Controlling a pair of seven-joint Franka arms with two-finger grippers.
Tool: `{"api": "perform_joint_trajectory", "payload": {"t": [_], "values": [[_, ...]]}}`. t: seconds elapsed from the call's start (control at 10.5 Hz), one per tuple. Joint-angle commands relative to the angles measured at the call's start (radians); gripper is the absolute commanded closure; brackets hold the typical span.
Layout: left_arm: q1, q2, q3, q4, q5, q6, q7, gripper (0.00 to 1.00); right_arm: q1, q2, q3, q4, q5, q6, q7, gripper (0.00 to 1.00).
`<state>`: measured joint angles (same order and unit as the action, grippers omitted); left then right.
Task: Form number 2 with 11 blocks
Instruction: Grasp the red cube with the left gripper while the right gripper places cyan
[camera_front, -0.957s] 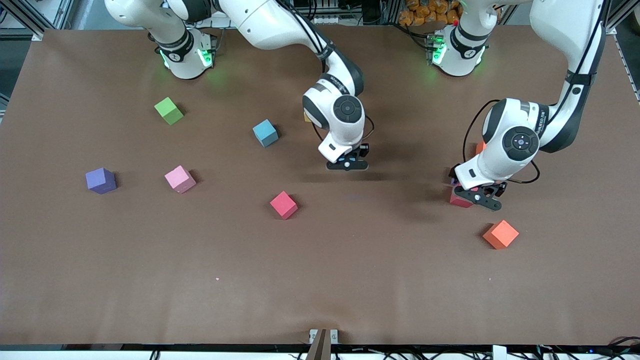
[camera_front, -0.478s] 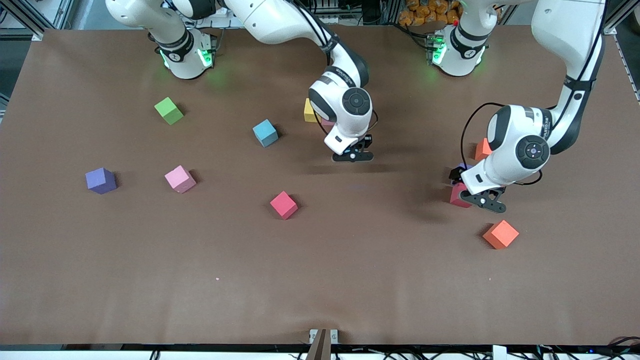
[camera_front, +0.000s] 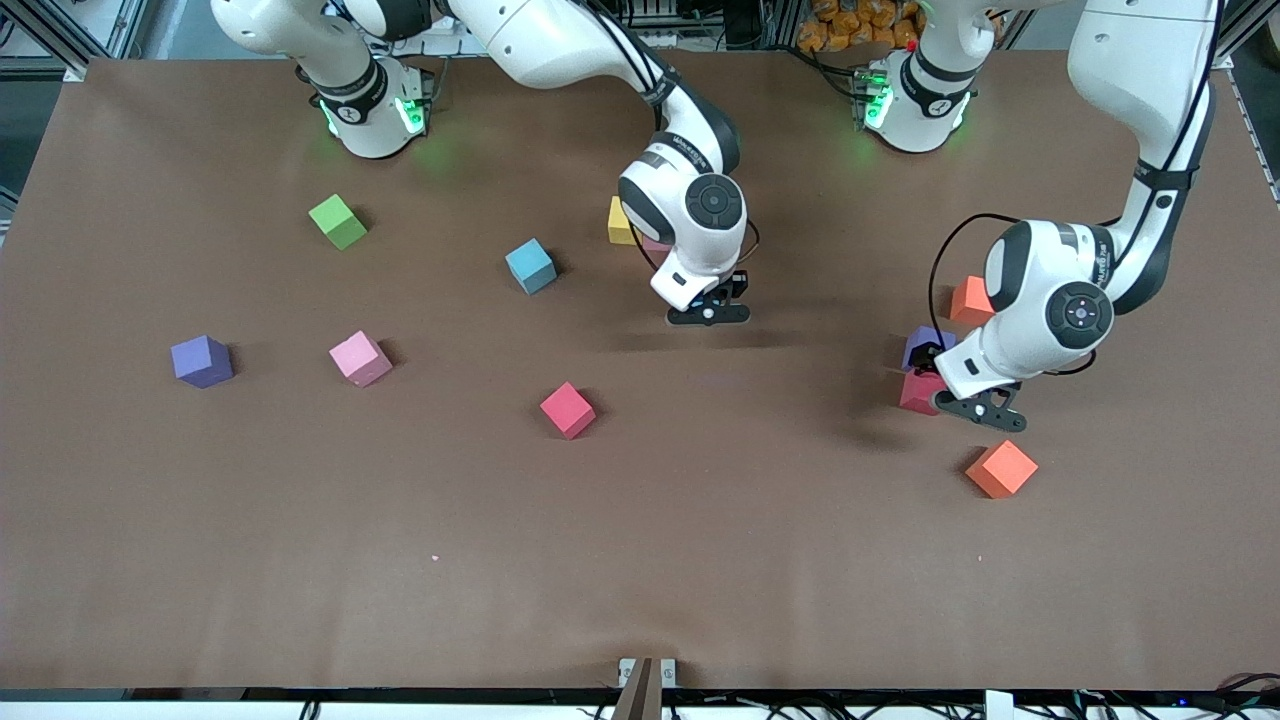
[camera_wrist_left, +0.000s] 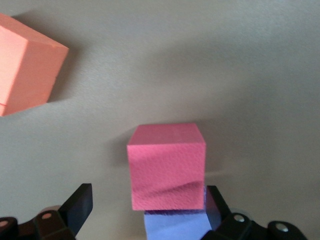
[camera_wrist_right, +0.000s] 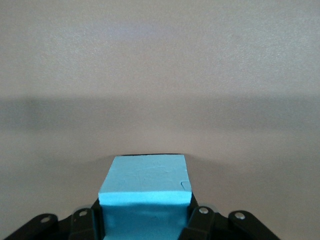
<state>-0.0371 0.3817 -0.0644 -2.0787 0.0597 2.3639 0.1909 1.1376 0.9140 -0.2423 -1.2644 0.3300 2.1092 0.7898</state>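
- A light blue cube (camera_wrist_right: 145, 192) is clamped in the right gripper (camera_front: 708, 314), carried back toward the yellow cube (camera_front: 620, 221) mid-table.
- The left gripper (camera_front: 978, 408), jaws wide, is being lowered toward the red cube (camera_wrist_left: 167, 165) beside a purple cube (camera_front: 925, 346); the 2 is barely begun.
- Other cubes are scattered across the brown table (camera_front: 700, 560).

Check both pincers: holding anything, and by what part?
Right pincer clamps a light blue block by two side faces. Left pincer is open, holding nothing.

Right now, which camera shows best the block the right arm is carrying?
The right wrist view: the light blue block fills the foreground, pinched between the jaws. In the front view the arm's own wrist hides it; the left wrist view doesn't show it.
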Motion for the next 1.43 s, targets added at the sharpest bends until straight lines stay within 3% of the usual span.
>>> {"api": "perform_joint_trajectory", "payload": {"t": [0.0, 0.77, 0.86, 0.96, 1.05, 1.15, 1.24, 1.34], "values": [[-0.029, 0.037, 0.017, 0.043, -0.023, 0.001, -0.055, 0.00, 0.004, 0.026, -0.002, 0.039, 0.000, -0.014, 0.019, 0.97], [-0.053, 0.088, 0.021, 0.063, -0.015, 0.001, -0.096, 0.00, 0.017, 0.028, -0.002, 0.031, -0.017, -0.023, 0.020, 0.93], [-0.053, 0.095, 0.021, 0.066, -0.014, 0.001, -0.096, 0.13, 0.019, 0.028, -0.002, 0.031, -0.017, -0.023, 0.020, 0.91], [-0.053, 0.097, 0.021, 0.066, -0.014, 0.001, -0.096, 0.36, 0.019, 0.028, -0.002, 0.031, -0.019, -0.023, 0.020, 0.72], [-0.053, 0.094, 0.021, 0.068, -0.014, 0.001, -0.094, 0.65, 0.019, 0.026, -0.002, 0.031, -0.038, -0.023, 0.020, 0.05], [-0.053, 0.088, 0.021, 0.075, -0.012, 0.000, -0.091, 0.89, 0.017, 0.023, -0.002, 0.031, -0.054, -0.021, 0.020, 0.00], [-0.053, 0.076, 0.020, 0.088, -0.023, -0.012, -0.097, 1.00, 0.010, 0.007, -0.003, 0.033, -0.051, -0.021, 0.020, 0.00], [-0.064, 0.063, 0.017, 0.092, -0.029, -0.015, -0.111, 1.00, 0.007, -0.015, -0.008, 0.034, -0.048, -0.023, 0.023, 0.00]]}}
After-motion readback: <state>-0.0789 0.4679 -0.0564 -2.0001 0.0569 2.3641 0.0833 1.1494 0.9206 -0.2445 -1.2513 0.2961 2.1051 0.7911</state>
